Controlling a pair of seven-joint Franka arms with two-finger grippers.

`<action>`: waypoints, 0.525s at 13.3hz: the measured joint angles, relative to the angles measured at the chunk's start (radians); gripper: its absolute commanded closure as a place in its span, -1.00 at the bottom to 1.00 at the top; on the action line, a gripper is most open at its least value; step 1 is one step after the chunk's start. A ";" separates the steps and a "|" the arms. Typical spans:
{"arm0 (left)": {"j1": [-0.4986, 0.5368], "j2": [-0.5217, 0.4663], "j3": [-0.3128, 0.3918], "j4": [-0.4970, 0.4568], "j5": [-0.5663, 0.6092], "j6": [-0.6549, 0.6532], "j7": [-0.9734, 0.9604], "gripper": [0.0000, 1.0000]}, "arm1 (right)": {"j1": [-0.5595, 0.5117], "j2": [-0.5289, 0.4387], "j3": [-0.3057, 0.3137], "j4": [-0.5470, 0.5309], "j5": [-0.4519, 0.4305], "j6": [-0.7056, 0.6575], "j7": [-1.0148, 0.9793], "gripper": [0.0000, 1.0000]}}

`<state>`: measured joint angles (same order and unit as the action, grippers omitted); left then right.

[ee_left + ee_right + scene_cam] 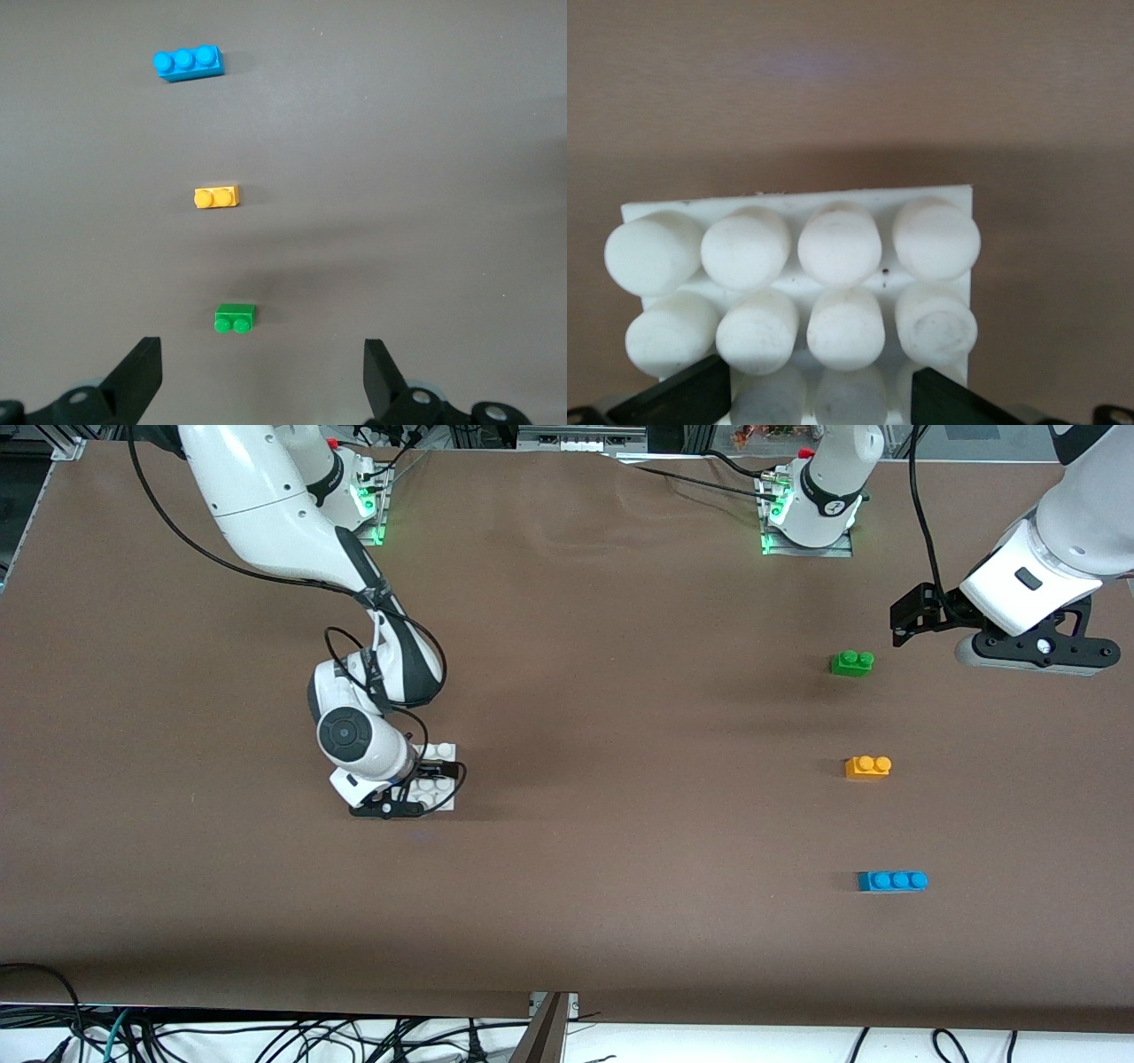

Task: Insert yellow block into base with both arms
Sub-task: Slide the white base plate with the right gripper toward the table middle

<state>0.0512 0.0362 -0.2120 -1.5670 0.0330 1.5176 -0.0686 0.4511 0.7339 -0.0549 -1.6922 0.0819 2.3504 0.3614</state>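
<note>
The yellow block (868,767) (216,197) lies alone on the brown table toward the left arm's end, studs up. My left gripper (1032,654) (263,372) hangs open and empty above the table, beside the green brick, well short of the yellow block. The white studded base (443,751) (797,205) lies flat toward the right arm's end. My right gripper (425,788) (822,398) is down on the base, over its two middle stud columns. The right hand hides part of the base in the front view.
A green two-stud brick (852,662) (235,319) lies farther from the front camera than the yellow block. A blue three-stud brick (892,880) (188,63) lies nearer. The three bricks form a line. Bare brown table separates them from the base.
</note>
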 measured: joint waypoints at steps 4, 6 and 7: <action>0.000 0.000 0.000 0.000 0.000 0.000 0.000 -1.00 | 0.070 0.024 0.002 0.044 0.002 0.010 0.074 -1.00; 0.000 0.000 0.000 0.000 0.000 0.000 0.000 -1.00 | 0.099 0.036 0.003 0.067 0.004 0.015 0.104 -1.00; 0.000 0.000 0.000 0.000 0.000 0.000 0.000 -1.00 | 0.111 0.041 0.008 0.077 0.005 0.017 0.124 -1.00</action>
<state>0.0512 0.0362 -0.2118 -1.5670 0.0330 1.5176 -0.0686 0.5624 0.7751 -0.0470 -1.6151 0.0871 2.3673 0.4850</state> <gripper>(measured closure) 0.000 0.000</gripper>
